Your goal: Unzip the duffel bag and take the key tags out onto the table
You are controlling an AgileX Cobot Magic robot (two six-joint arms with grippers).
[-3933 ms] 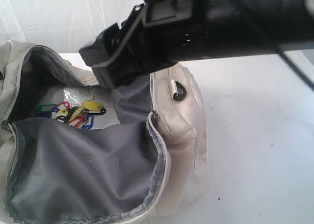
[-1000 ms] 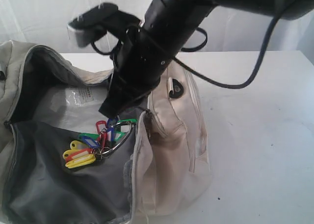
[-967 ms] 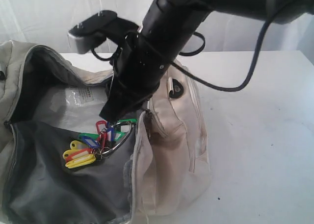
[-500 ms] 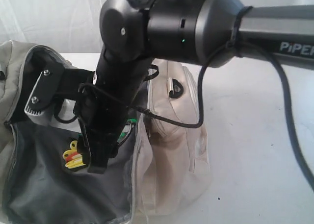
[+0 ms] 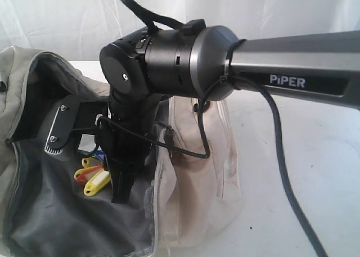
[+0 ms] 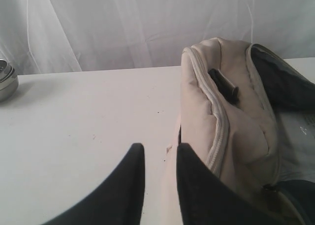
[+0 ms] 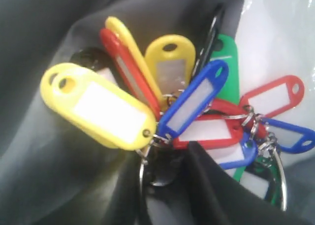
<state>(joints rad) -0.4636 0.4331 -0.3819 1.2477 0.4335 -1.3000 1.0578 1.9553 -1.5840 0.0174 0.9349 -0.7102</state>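
Ana: Right end effector (image 5: 121, 192) has dropped into the duffel bag (image 5: 197, 178), onto the key tags (image 7: 147, 107); I cannot tell its grip.
Ben: Close fully, lift straight. Left end effector (image 6: 160, 148) holds nothing.

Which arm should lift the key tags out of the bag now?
Right. The right gripper is down inside the open duffel bag at the key tags; the left gripper is empty and outside the bag, away from them.
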